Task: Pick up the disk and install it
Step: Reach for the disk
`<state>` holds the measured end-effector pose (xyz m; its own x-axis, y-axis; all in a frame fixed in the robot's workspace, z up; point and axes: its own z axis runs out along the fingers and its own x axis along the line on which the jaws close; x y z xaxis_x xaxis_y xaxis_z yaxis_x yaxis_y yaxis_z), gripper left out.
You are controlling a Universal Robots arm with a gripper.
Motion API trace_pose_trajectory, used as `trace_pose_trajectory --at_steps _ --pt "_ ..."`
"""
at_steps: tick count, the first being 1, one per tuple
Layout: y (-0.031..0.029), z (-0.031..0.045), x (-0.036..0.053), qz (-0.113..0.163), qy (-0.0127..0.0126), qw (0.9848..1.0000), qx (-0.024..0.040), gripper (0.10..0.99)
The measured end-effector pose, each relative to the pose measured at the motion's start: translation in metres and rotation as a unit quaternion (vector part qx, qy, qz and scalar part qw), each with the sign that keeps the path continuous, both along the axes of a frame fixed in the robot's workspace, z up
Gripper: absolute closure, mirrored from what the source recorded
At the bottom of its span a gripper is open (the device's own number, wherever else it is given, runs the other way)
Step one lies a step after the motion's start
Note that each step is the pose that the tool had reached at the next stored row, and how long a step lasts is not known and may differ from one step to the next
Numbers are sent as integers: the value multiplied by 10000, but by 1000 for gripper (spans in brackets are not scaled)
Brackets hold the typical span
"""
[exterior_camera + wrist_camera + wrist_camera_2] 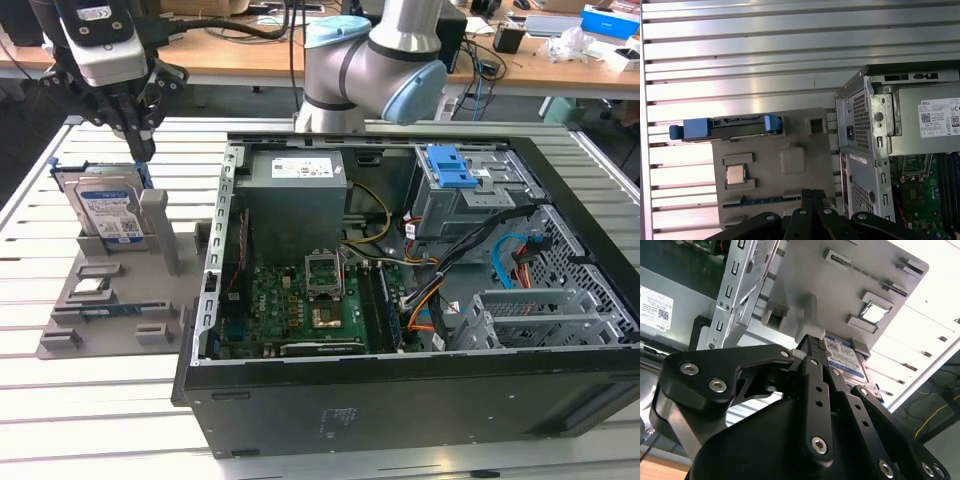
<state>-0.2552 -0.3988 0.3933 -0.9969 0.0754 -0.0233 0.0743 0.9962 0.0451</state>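
Silver, blue-framed disk (108, 212) upright on its edge in an end slot of a grey holder tray (130, 285), on the slatted white table (90, 420) at the exterior view's left. Not yet installed: outside the open computer case (400, 400), which lies just beside the tray.

Black gripper (142, 150) pointing down, right over the disk's top edge, near the corner closer to the case. Jaws drawn together to a narrow point, with nothing visibly between them; contact with the blue frame impossible to tell.

In the second wrist view, gripper (811, 342) close against the top of the disk (845, 357).

In the first wrist view, disk (725, 127) seen edge-on from above. Small square processor chip (735, 174) and memory stick (765, 201) flat in their own recesses of the tray (765, 165).

Inside the case, grey power-supply box (295, 190) and green motherboard (290, 300).
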Motion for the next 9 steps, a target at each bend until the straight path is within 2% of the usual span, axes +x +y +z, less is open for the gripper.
trace_pose_trajectory --at_steps 3,9 --pt "0 0 -100 1 0 10000 0 980" --pt "0 -1 -246 0 0 10000 0 980"
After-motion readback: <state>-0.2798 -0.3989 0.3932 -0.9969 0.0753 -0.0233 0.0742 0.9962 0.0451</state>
